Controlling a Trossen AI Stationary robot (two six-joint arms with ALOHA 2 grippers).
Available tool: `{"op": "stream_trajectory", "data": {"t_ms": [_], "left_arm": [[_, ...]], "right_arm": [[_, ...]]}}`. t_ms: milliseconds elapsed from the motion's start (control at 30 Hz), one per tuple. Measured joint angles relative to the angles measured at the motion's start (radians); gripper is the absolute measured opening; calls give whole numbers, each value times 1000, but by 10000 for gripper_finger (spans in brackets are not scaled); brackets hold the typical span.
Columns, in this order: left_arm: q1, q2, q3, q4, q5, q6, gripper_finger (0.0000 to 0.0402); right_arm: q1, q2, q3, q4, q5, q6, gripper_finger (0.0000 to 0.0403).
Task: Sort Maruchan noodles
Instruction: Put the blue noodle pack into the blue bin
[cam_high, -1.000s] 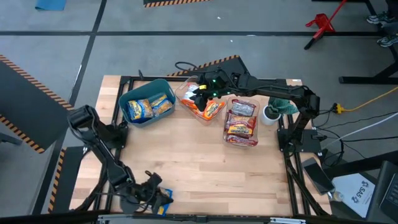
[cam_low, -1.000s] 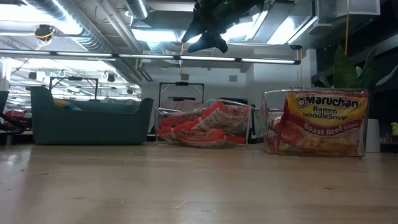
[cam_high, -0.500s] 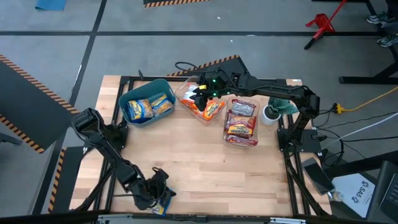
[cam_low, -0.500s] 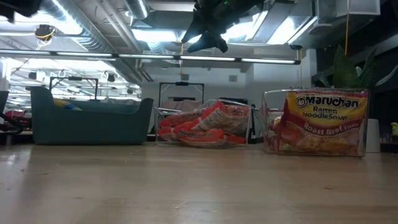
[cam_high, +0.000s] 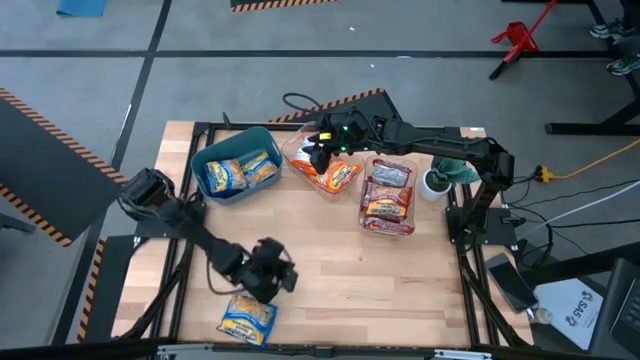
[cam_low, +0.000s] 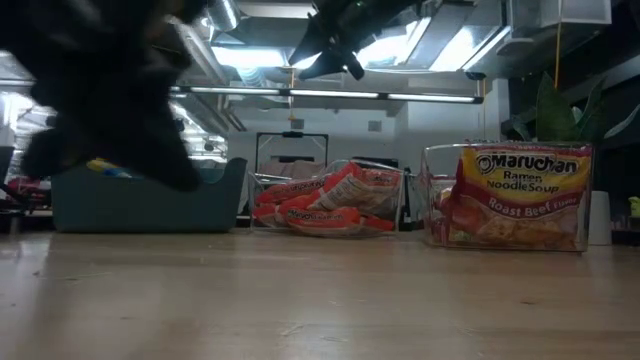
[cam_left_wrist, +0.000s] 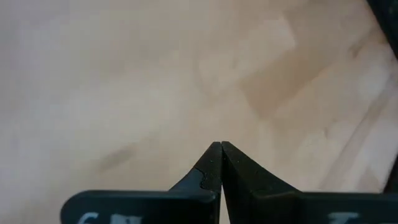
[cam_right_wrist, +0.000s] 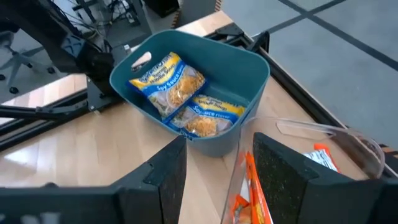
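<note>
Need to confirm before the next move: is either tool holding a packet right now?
No. The left tool is shut on nothing; the packet lies on the table. The right tool is open.

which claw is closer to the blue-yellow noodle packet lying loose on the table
Left. The left claw sits just beyond the loose packet at the table's near edge, shut and empty. The right claw hovers over the clear container at the far side.

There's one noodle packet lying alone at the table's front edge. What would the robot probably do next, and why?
Probably the left gripper, shut and empty just above the blue-yellow packet, should open and drop back onto it. Matching packets sit in the teal bin, so that's likely its home.
</note>
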Motion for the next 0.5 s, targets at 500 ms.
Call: {"op": "stream_trajectory", "data": {"t_ms": [500], "left_arm": [[7,-426,0,-93,106,414,0]], "right_arm": [[1,-29,2,48,-161,55,170]]}}
